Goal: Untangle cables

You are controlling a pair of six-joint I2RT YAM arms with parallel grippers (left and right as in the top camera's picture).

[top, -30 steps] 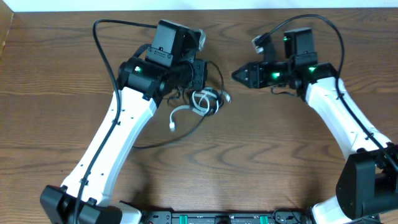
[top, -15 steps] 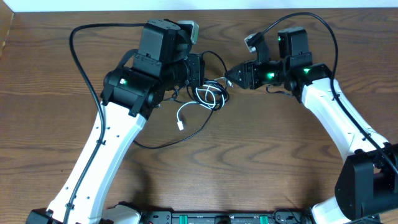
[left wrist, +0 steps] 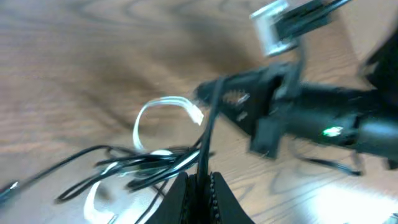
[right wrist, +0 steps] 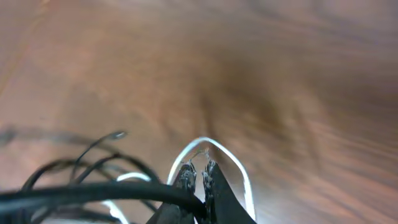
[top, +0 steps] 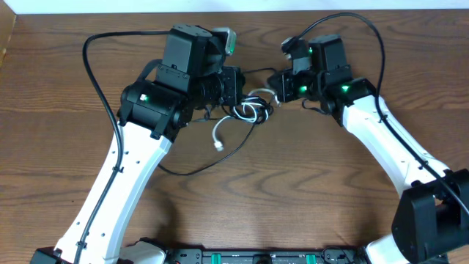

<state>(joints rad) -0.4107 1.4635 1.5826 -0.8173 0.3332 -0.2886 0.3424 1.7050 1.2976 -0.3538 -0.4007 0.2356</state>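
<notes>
So both arms are meeting up near the back middle of the wooden tabletop (top: 308,198), with the tangle sitting right between them. The left gripper (left wrist: 200,180) is pinching down tight on the black cable (left wrist: 207,134); its wrist view shows the strand running straight up out of the closed fingertips. The right gripper (right wrist: 197,168) is closed too, and it's nipping the black cable, with a white loop behind it arching out on either side of the tips. The two grippers are facing each other, near but not touching, and the knotted bit of black and white loops is bunching just below the gap. From there the white cable's loose plug end (top: 218,144) is trailing down toward the front on the wood, and a long slack curve of black is sweeping out under the left arm. Wrist views are pretty blurry, so I can't tell exactly how the strands are crossing.
</notes>
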